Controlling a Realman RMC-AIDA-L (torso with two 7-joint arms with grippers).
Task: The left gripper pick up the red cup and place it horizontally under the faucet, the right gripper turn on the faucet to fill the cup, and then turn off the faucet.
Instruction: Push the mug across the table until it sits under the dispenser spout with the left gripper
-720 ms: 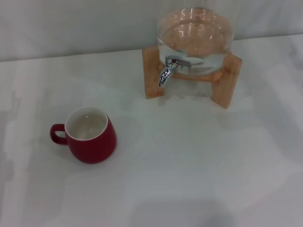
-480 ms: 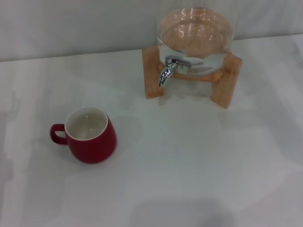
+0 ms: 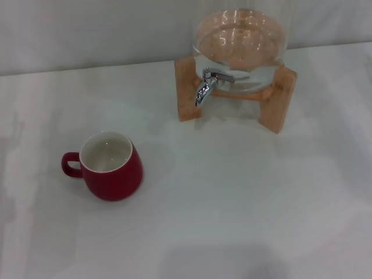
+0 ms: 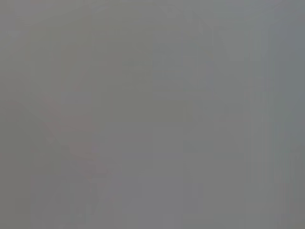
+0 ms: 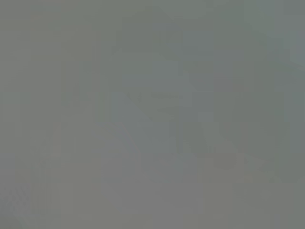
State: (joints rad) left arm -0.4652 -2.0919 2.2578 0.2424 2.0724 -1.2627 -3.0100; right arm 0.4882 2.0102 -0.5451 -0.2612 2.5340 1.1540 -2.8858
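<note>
Nothing has moved since the earlier frames: red cup [image 3: 110, 168] and faucet [image 3: 204, 87] sit where they were, and neither arm has entered the head view. Both wrist views give me only a flat grey field, so neither the left tool nor the right tool is visible and I cannot tell whether either is released or clenched.

Step in hand, as I judge it: the very start, pickup not yet begun. Next move calls for bringing the left tool in over the cup, taking it by the body or rim while minding the handle, then carrying it across to sit below the spout.

Cup: squat, dark red, white inside, appears empty, upright on the white worktop [image 3: 244, 209] at its near left, loop handle pointing to the robot's left. It stands well apart from the faucet.

Faucet: small chrome tap, spout curved down, mounted on a glass jar [image 3: 239, 43] holding clear liquid, carried on a wooden stand [image 3: 278, 99] at the far right. No stream visible at the spout.
</note>
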